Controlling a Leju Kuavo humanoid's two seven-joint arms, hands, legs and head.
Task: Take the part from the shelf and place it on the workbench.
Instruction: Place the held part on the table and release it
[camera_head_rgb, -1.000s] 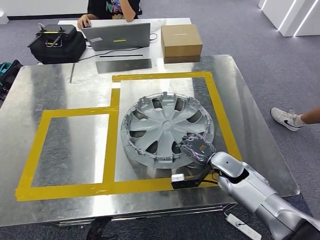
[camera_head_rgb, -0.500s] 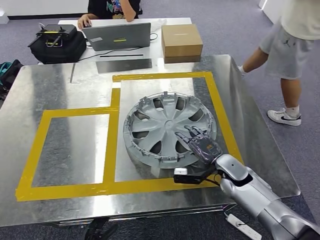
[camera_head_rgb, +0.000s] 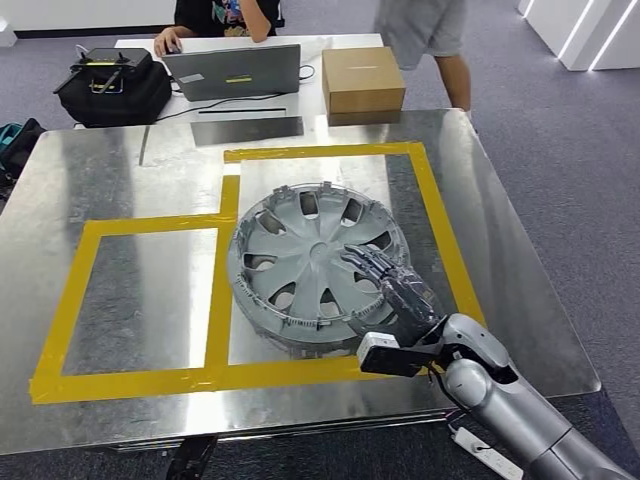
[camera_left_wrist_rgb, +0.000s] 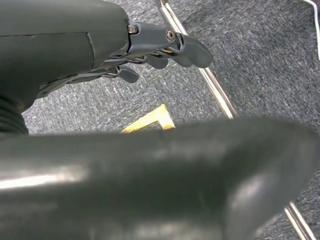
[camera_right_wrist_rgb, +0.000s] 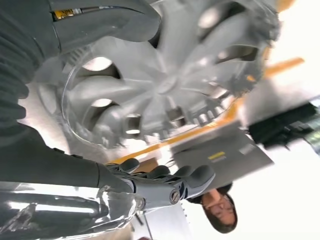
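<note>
The steel workbench (camera_head_rgb: 113, 180) carries the silver wheel cover (camera_head_rgb: 302, 262) inside its yellow-taped square, a near edge just over the tape divider. The right hand (camera_head_rgb: 392, 285) lies over its rim, fingers extended flat — holding nothing. The left hand (camera_left_wrist_rgb: 113, 45) hangs over carpet, fingers loosely spread.

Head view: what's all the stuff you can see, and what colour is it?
Hubcap: one, silver, on the bench inside the right tape box.
Tape: two joined yellow boxes on the bench.
Bench: one, shiny metal.
Laptop: one, grey, on the white desk behind.
Box: one, brown, right of the laptop.
Bag: one, black, left of the laptop.
People: one at the laptop, one walking past.
Right hand: dark fingers flat on the hubcap.
Left hand: dark, above the carpet.
</note>
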